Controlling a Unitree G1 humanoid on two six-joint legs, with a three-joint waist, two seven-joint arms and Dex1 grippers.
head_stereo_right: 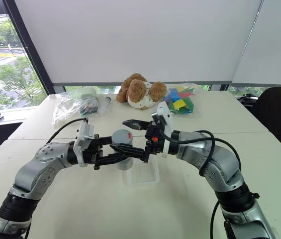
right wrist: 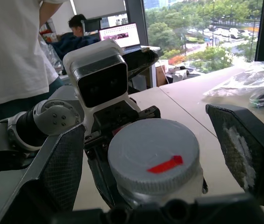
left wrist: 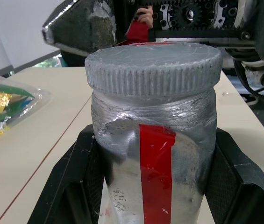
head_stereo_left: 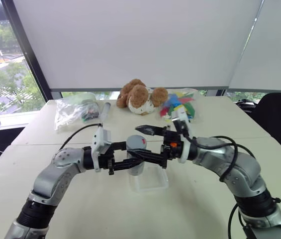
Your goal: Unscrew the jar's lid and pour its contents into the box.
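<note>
My left gripper [head_stereo_left: 134,162] is shut on the body of the silvery-grey jar [left wrist: 155,163], which has a red label and hangs roughly upright well above the table. Its black fingers [left wrist: 71,186] press the jar from both sides. The light-grey ribbed lid [right wrist: 155,158] sits on the jar and carries a small red mark on top. My right gripper [head_stereo_left: 140,143] is open, with one finger [right wrist: 57,172] on each side of the lid and a gap between them and it. The clear box [head_stereo_left: 152,185] lies on the table right under the jar. The contents are hidden inside.
At the back of the table lie a brown stuffed dog [head_stereo_left: 140,97], a clear bag of coloured pieces [head_stereo_left: 180,104], another clear bag [head_stereo_left: 75,112] and a grey tube [head_stereo_left: 104,110]. A black chair [head_stereo_left: 274,114] stands right. A person in a white shirt [right wrist: 10,51] stands nearby.
</note>
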